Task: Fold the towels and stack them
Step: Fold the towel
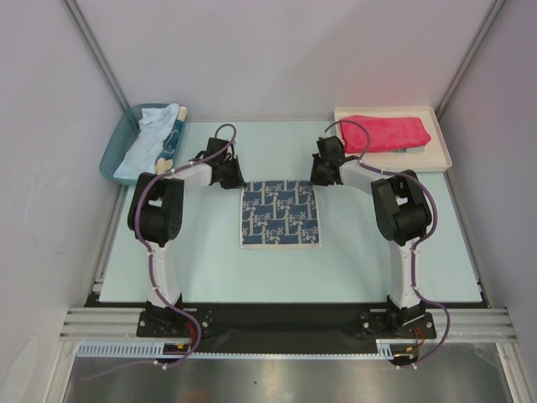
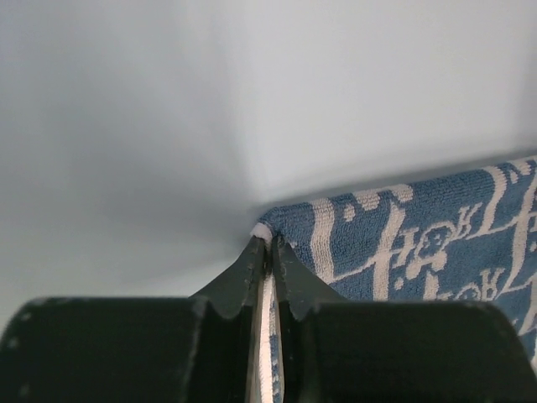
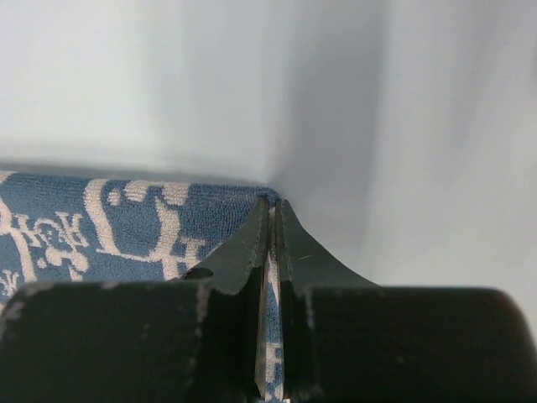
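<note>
Pale grey walls closed in a light blue-green table [image 1: 377, 269] in the overhead view. On its middle lay the blue-and-white patterned towel [image 1: 280, 213], spread flat but folded in half. The left gripper [image 1: 238, 183] sat at the towel's far left corner and the right gripper [image 1: 317, 180] at its far right corner, both low against the cloth. At the far left of the table stood a teal bin [image 1: 113, 155] holding the pale blue towel [image 1: 147, 143], crumpled, with a teal and white towel [image 1: 174, 134] beside it. At the far right a white tray [image 1: 440, 143] carried the red-pink towel [image 1: 384, 133], folded; a sliver of another cloth showed under its near edge, too small to identify.

From the left wrist, the two dark fingers [image 2: 252, 277] were pressed nearly together, pinching the patterned towel's corner, its white hem running down the thin slit between them. The rest of the cloth stretched away to the right on the table.

From the right wrist, the fingers [image 3: 243, 252] were likewise clamped on the opposite corner, a strip of towel edge caught between them, the cloth extending left.
</note>
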Controlling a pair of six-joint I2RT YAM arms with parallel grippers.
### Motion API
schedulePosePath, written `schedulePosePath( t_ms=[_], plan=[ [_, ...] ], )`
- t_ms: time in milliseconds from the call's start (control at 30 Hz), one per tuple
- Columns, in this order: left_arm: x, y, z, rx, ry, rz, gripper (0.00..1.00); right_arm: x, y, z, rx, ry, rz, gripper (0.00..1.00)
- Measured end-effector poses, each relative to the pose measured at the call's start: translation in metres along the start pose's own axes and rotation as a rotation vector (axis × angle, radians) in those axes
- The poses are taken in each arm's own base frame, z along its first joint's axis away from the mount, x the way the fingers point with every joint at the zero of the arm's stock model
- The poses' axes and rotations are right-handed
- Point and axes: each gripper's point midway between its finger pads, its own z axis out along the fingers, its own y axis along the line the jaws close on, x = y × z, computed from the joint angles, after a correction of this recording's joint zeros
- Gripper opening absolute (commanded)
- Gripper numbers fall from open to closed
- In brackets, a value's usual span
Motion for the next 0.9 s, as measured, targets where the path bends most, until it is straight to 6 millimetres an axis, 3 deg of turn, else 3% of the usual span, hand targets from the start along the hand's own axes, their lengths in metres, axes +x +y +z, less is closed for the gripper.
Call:
schedulePosePath(
  t_ms=[300, 600, 767, 900],
  plan=[
    [-0.007, -0.001, -0.004, 0.061, -0.066, -0.035, 0.0, -0.003, -0.007, -0.004, -0.012, -0.031, 0.015, 0.0],
    [-0.021, -0.025, -0.045, 0.177, -0.218, -0.057, 0.0, -0.02, -0.002, -0.048, -0.077, -0.164, 0.022, 0.0],
    [-0.015, -0.03, -0.062, 0.216, -0.266, -0.091, 0.0, -0.03, 0.007, -0.071, -0.125, -0.228, 0.026, 0.0],
    [0.0, -0.028, -0.069, 0.23, -0.27, -0.117, 0.0, -0.019, 0.006, -0.08, -0.14, -0.227, 0.029, 0.0]
  ],
)
